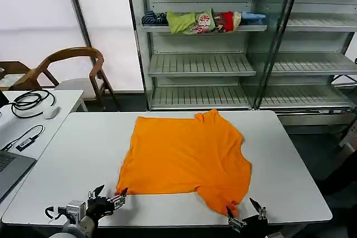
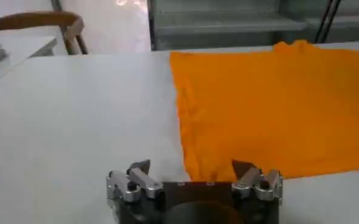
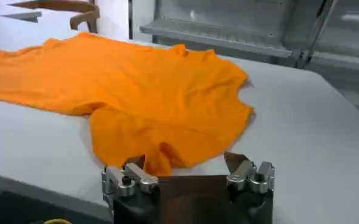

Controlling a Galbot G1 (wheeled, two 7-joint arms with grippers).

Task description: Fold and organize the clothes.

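A big white bench (image 1: 83,154) holds the orange T-shirt (image 1: 184,157), which lies spread out flat in the middle with one sleeve reaching toward the near edge. The left end effector (image 1: 109,196) sits low at the near edge by the shirt's near left corner, its fingers wide apart and holding nothing. The right end effector (image 1: 245,211) sits at the near edge just beside the near sleeve, also spread open and empty.

Laptop (image 1: 6,166) cut off by left edge of head view; shelf garments (image 1: 202,22) too small to tell apart; T-shirt (image 1: 187,160) lettering hidden
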